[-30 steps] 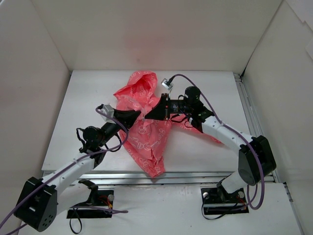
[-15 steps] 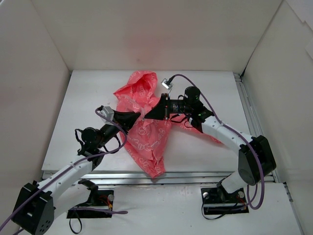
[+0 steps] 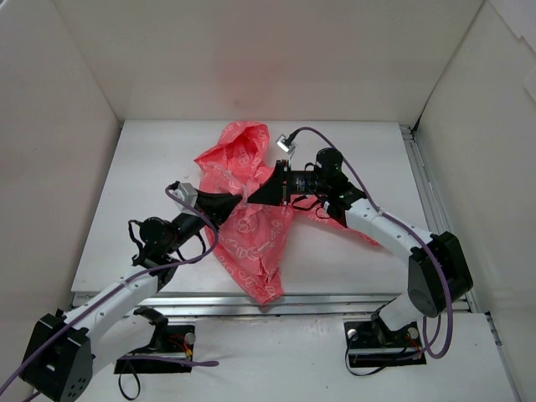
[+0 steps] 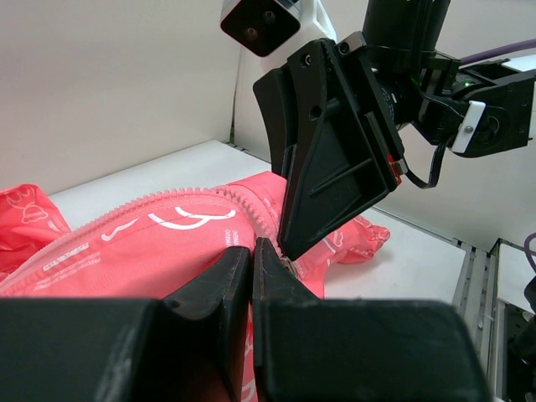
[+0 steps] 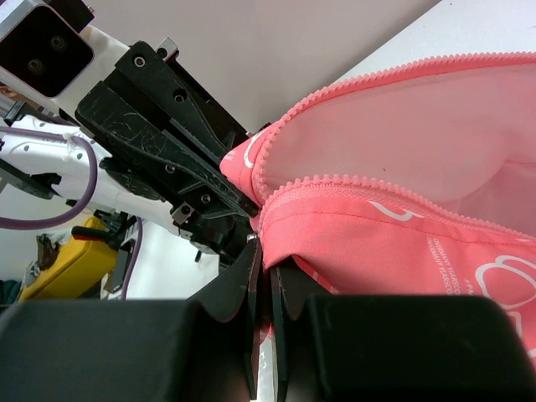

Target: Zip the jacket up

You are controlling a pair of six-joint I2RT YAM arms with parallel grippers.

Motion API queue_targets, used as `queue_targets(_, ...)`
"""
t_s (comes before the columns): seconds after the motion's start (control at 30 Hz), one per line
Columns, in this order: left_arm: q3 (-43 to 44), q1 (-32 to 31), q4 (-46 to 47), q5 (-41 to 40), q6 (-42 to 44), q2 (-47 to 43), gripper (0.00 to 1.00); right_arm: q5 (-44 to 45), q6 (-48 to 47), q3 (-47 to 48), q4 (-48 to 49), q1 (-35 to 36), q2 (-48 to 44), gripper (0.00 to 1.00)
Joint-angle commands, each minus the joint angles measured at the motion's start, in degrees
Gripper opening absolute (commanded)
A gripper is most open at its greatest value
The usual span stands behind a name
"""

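Observation:
The coral-pink jacket (image 3: 251,234) lies crumpled mid-table, hood toward the back. It is lifted where both grippers meet. My left gripper (image 3: 240,201) is shut, its tips (image 4: 253,247) pinched at the jacket's zipper edge (image 4: 251,201) by a small metal slider. My right gripper (image 3: 254,198) faces it tip to tip. In the right wrist view it (image 5: 266,255) is shut on the jacket's (image 5: 402,234) lower edge, under the toothed zipper row (image 5: 352,184). Above that row the zipper is apart and pale lining shows. The right fingers (image 4: 335,159) loom just behind my left tips.
The white table (image 3: 151,167) is boxed in by white walls at the left, back and right. A metal rail (image 3: 423,184) runs along the right side. A purple cable (image 3: 368,188) loops over the right arm.
My left gripper has crept a little right toward the right gripper, and its arm has shifted. The right arm and the jacket have barely moved.

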Motion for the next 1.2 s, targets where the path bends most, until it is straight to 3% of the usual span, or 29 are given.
queue_targets(0.0,3.2,-1.0,2.0,6.0,0.5,-1.1,0.0,1.7,-0.7,2.6,5.7,0.1,-1.3,0.0)
queue_targets(0.73,3.2,-1.0,-0.6,11.8,-0.5,0.0,0.0,2.5,-1.5,1.9,5.6,-2.7,-4.5,0.0)
queue_targets(0.93,3.2,-1.0,-1.4,10.1,-1.1,0.2,0.0,2.2,-1.4,2.4,5.7,-2.8,-4.2,0.0)
queue_targets(1.03,4.1,-1.0,-5.1,5.9,-0.3,-2.5,0.2,1.9,-1.4,2.3,5.7,-2.8,-4.2,0.0)
queue_targets(1.07,4.1,-1.0,-5.5,4.5,-0.4,-3.3,0.39,1.9,-1.4,2.3,5.7,-2.9,-4.2,0.0)
queue_targets(1.17,2.9,-1.0,-5.6,-2.4,-2.7,-5.9,0.69,1.6,-1.8,2.2,5.7,-2.8,-4.4,0.0)
